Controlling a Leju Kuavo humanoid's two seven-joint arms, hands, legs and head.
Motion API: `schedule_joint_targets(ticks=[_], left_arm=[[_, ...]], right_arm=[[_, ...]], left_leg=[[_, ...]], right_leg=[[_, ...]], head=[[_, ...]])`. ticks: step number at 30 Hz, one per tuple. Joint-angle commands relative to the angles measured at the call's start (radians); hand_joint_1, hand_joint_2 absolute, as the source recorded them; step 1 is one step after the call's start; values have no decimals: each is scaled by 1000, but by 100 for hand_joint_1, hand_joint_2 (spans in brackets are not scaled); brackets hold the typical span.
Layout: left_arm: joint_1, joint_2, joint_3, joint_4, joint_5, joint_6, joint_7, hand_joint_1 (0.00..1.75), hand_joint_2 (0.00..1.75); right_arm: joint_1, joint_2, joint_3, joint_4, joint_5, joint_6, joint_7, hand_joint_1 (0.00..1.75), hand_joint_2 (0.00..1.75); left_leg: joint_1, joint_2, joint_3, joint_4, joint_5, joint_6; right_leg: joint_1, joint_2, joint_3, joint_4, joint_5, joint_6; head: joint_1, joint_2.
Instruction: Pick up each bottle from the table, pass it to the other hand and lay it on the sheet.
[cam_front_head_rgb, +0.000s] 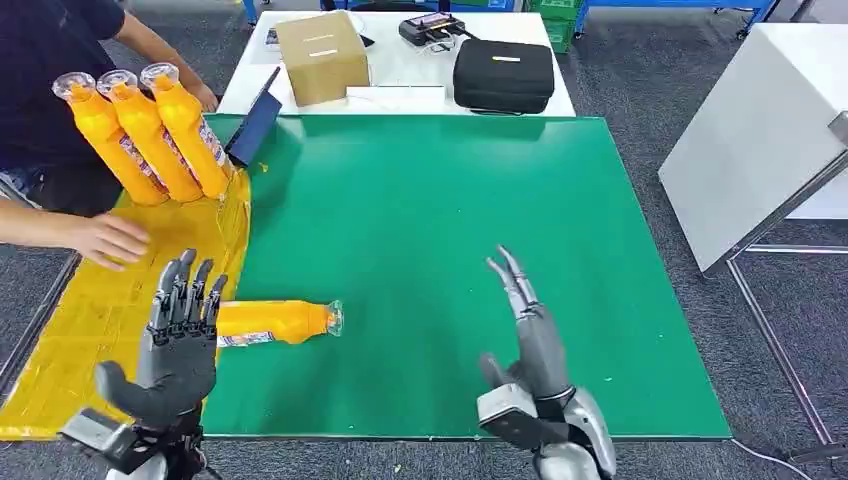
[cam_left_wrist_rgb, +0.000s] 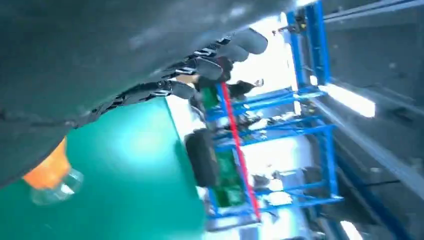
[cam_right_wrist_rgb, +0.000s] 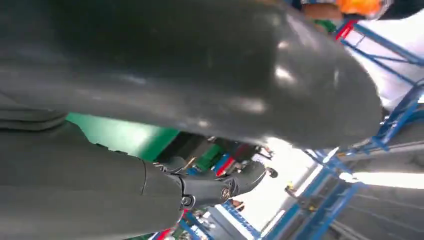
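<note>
Table surface (cam_front_head_rgb: 420, 230): solid green, centre of frame. Sheet (cam_front_head_rgb: 90, 330): yellow, lower left, creased with a glossy sheen. Lying bottle (cam_front_head_rgb: 275, 322): orange body, clear cap, label with white and red print, lower left of centre. Three bottles (cam_front_head_rgb: 150, 135) at upper left: the same orange, clear caps, red-and-white labels. Left hand (cam_front_head_rgb: 180, 335): dark grey fingers and palm. Right hand (cam_front_head_rgb: 530, 345): grey with silver wrist. Cardboard box (cam_front_head_rgb: 322, 55): plain brown, top centre. Case (cam_front_head_rgb: 503, 75): black, on a white table (cam_front_head_rgb: 400, 75). Floor (cam_front_head_rgb: 640, 70): grey.
</note>
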Motion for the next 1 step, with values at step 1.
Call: schedule_joint_targets(ticks=[1], left_arm=[[67,-34,-33,-82,39,-47,5,0,0]], right_arm=[[-15,50,84,45,38,-45,11,0,0]], left_leg=[[0,1,1,0,-1,-1]], right_leg=[[0,3,0,0,0,-1]], head=[[0,0]])
